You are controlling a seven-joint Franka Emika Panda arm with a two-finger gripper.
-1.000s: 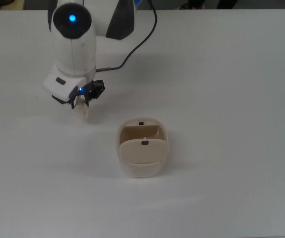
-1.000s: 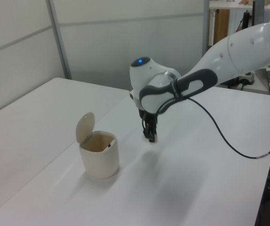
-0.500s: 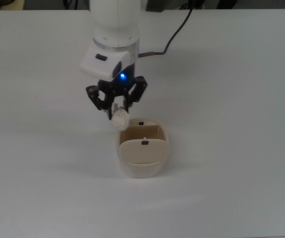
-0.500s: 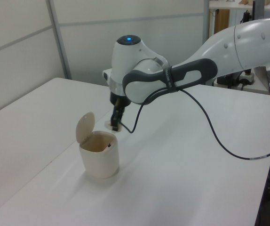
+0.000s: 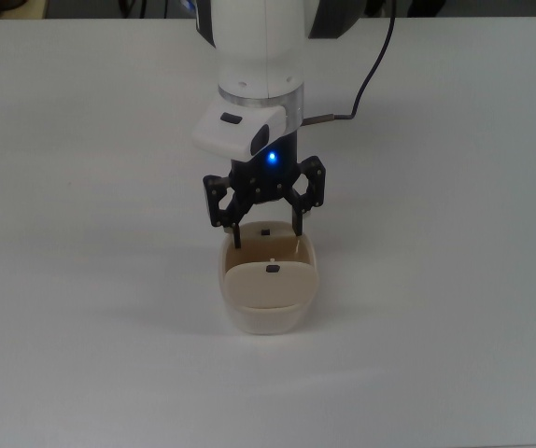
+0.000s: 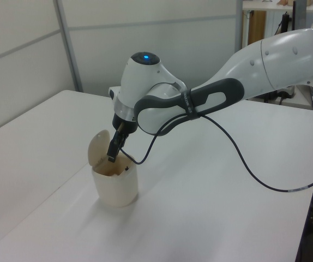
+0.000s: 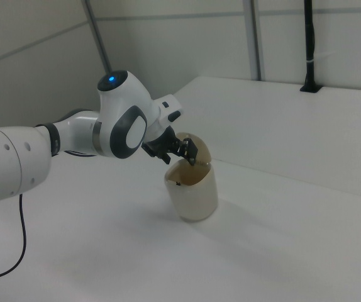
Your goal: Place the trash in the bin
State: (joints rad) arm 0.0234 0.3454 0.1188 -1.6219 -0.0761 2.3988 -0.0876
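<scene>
- gripper [image 5: 266, 235] sits directly over the open mouth of the bin [image 5: 268, 313]; fingers spread wide, nothing between them in the top view.
- fingertips [image 5: 237, 245] hang at the bin's rim level, one near each side wall of the opening, on the side away from the flap.
- lid flap [image 6: 98, 146] is tipped up and back; in the left view it stands on the left view's left of the tips, clear of them.
- trash: not visible anywhere on the table [image 5: 455, 280] in any of the three views. Probably inside the bin below the gripper, but the interior is shadowed and partly masked by the fingers, so I can't confirm.
- key relation: bin opening is straight below the tool, axis of the gripper tilted slightly toward the flap in the left view. If the wad is in, the only move left is straight up and out.
- risk on retract: tips are close to the rim [image 7: 192, 171] and the flap; a sideways pull could drag or tip the light bin. Lift vertical first.
</scene>
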